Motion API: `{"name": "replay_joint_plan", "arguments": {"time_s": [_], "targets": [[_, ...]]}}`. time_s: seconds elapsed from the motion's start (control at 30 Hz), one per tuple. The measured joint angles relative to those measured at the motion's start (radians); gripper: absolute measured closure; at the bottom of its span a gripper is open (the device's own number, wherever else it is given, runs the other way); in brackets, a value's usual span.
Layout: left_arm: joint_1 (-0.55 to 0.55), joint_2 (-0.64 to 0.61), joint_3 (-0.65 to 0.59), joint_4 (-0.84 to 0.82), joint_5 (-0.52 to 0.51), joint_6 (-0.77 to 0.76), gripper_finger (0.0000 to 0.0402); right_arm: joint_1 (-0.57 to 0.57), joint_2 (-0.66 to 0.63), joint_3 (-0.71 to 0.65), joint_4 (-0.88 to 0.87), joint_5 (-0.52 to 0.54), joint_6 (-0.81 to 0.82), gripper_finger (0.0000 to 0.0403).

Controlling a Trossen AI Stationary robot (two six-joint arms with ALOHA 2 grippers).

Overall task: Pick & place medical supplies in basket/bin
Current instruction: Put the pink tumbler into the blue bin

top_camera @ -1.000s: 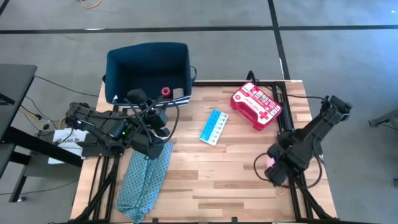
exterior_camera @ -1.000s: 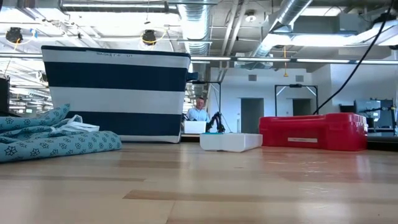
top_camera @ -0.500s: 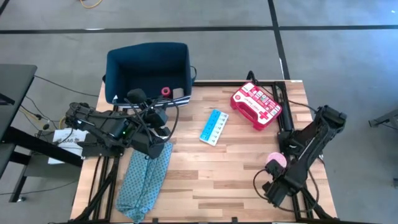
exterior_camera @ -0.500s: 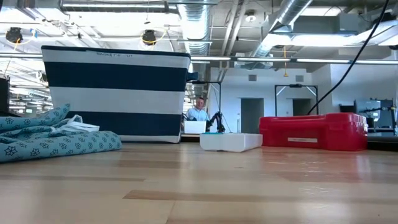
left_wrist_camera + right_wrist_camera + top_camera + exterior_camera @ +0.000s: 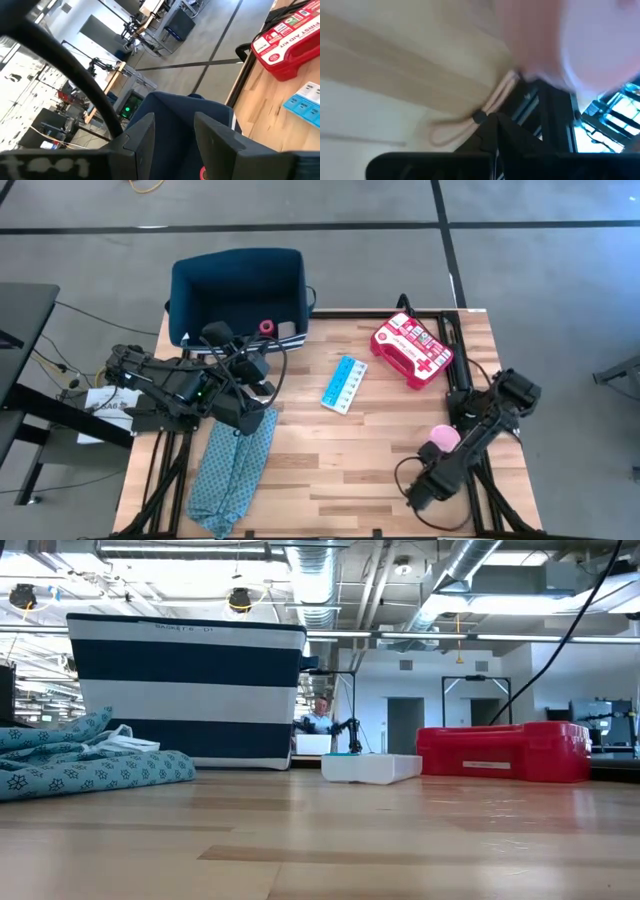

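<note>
The dark blue bin (image 5: 235, 295) stands at the table's far left, with a small red thing (image 5: 266, 327) inside at its near wall. On the table lie a red first-aid case (image 5: 412, 350), a light blue pill strip box (image 5: 344, 383) and a pink tape roll (image 5: 443, 438). My left gripper (image 5: 172, 135) hovers open at the bin's near right corner. My right gripper (image 5: 418, 495) is shut, low by the near right edge, just past the tape roll. A thin beige cord loop (image 5: 462, 126) shows beside its fingertips; whether they touch it, I cannot tell.
A teal patterned cloth (image 5: 235, 465) lies bunched at the near left, below my left arm. Bare wood lies between the pill strip box and the near edge. Black cables (image 5: 455, 340) run by the first-aid case at the right edge.
My right gripper has drawn back from the pink tape roll toward the table's near edge. The roll, covered by the gripper before, now lies in plain sight on the table.
</note>
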State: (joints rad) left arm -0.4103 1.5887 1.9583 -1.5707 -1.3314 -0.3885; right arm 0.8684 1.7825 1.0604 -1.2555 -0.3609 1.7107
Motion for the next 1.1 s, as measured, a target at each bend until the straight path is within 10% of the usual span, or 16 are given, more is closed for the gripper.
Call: {"name": "replay_joint_plan", "arguments": {"time_s": [0.53, 1.1], "targets": [[0.000, 0.000, 0.000, 0.000, -0.018, 0.006, 0.0272, -0.266, 0.040, 0.009, -0.065, 0.259, -0.202, 0.0402], [0.000, 0.000, 0.000, 0.000, -0.011, -0.007, 0.0272, -0.208, 0.029, 0.083, -0.034, 0.123, -0.104, 0.0346]]}}
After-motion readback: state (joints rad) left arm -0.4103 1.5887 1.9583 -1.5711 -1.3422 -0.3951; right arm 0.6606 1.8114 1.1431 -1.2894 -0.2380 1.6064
